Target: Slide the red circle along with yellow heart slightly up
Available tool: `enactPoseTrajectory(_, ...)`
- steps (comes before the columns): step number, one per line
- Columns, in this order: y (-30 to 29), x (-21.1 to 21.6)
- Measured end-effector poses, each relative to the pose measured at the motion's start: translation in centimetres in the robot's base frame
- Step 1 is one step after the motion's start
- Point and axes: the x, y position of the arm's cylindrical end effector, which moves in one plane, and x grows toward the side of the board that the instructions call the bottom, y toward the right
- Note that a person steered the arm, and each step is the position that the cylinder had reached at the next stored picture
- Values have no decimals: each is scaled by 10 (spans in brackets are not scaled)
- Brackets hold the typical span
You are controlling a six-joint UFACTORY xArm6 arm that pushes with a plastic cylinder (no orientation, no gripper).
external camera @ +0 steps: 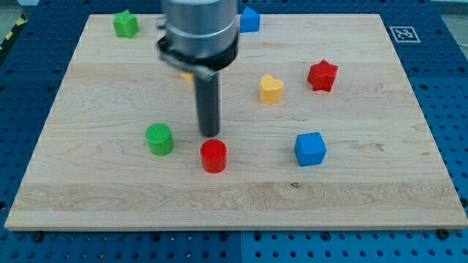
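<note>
Red circle point(213, 155) just below my tip point(210, 134), yellow heart point(271, 89) up-right

A robotics lab bench is showing here: a wooden board point(409, 183) is lying on a blue perforated base point(450, 66), carrying a printed tracking marker point(401, 33) at its corner.

No readable text; only a fiducial marker point(401, 33), perhaps coded, on the board's point(380, 190) corner.
</note>
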Motion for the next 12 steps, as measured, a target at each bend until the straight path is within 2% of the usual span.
enactPoseTrajectory(1, -42, 12)
enactPoseTrajectory(2, -45, 39)
enactPoseTrajectory(3, -22, 53)
enactPoseTrajectory(4, -4, 37)
enactPoseTrajectory(9, 116, 58)
enactPoseTrajectory(10, 133, 44)
enactPoseTrajectory(12, 138, -13)
